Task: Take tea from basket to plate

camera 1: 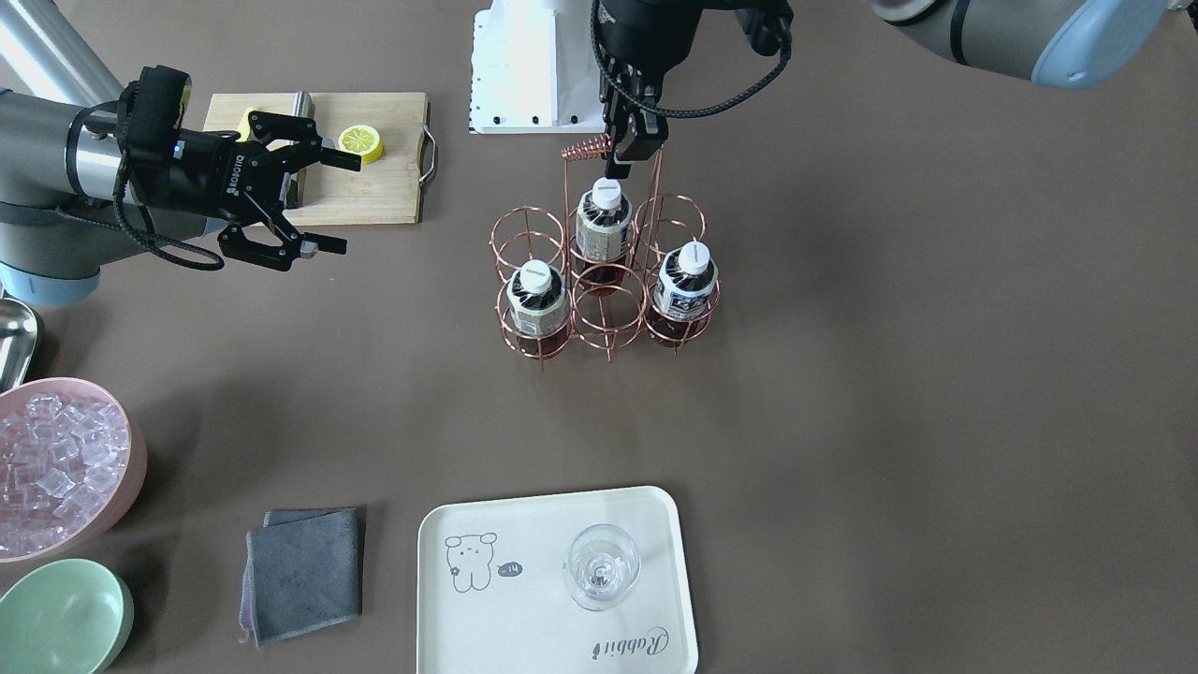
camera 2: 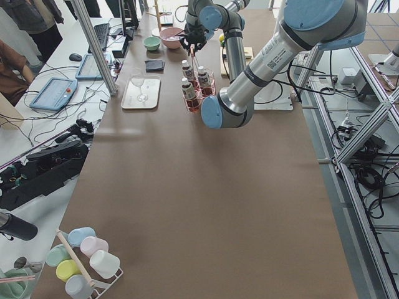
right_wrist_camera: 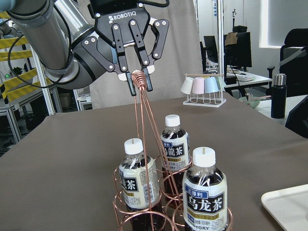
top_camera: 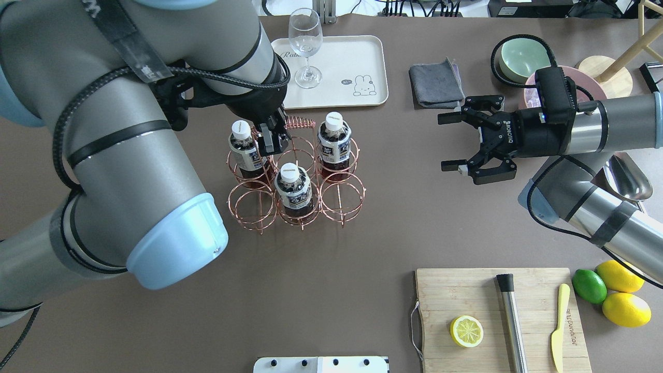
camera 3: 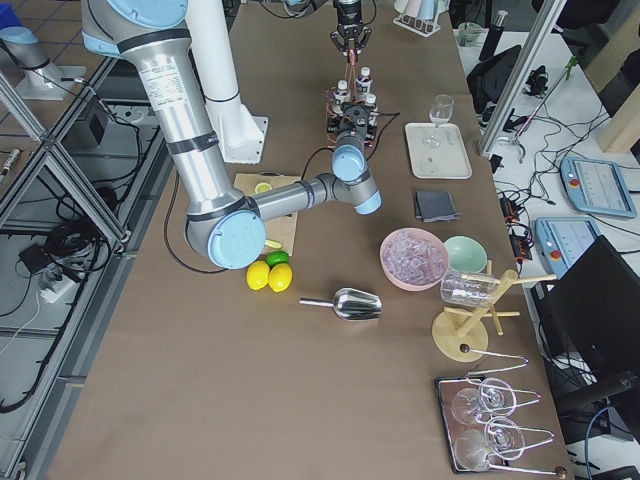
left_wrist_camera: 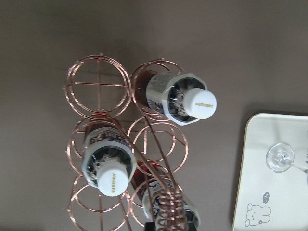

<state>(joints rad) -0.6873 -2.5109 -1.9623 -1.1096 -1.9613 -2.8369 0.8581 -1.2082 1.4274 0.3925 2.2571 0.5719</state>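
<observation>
The rose-gold wire basket stands mid-table and holds three tea bottles with white caps; three rings stand empty. My left gripper hangs over the basket's back row, shut on the coiled handle, as the right wrist view shows. My right gripper is open and empty, well to the right of the basket, pointing at it. The cream plate lies beyond the basket with a stemmed glass standing on it.
A grey cloth, a green bowl and a pink bowl of ice lie at the far right. A cutting board with a lemon half, two lemons, a lime and a metal scoop lie near right.
</observation>
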